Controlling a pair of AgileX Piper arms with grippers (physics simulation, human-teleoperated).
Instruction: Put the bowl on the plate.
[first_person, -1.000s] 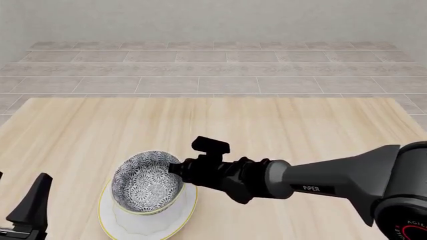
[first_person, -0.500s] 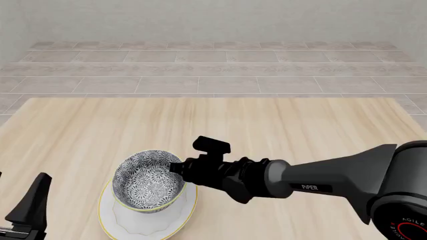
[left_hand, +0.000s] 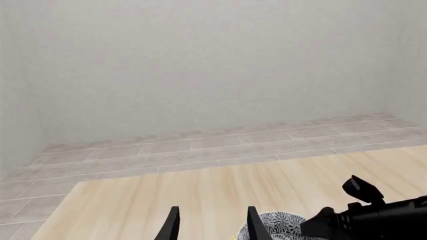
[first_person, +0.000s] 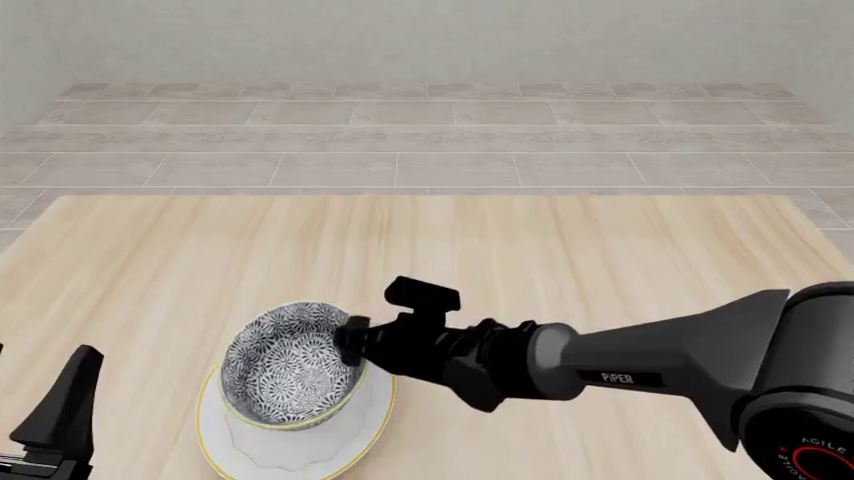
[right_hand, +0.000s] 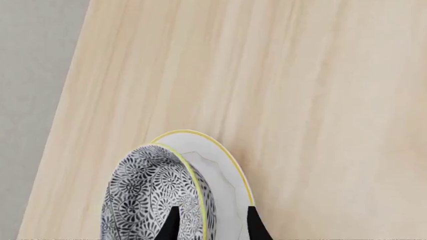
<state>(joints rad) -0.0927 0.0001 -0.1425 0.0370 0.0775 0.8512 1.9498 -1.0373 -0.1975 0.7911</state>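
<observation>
The bowl (first_person: 287, 365), dark grey and white floral with a pale yellow rim, rests tilted on the white plate (first_person: 220, 440) near the table's front left. My right gripper (first_person: 352, 338) reaches in from the right at the bowl's right rim. In the right wrist view one of its fingers (right_hand: 172, 225) is inside the bowl (right_hand: 143, 195) and the other lies outside over the plate (right_hand: 223, 185). There is space on both sides of the rim, so this gripper is open. My left gripper (left_hand: 210, 227) is open and holds nothing, at the front left corner (first_person: 60, 410).
The light wooden table (first_person: 601, 250) ends at a tiled floor and a pale wall behind. The right arm's dark body (first_person: 641, 370) stretches across the front right of the table.
The right gripper and the bowl are in nearly the same place as before. The left arm has not moved.
</observation>
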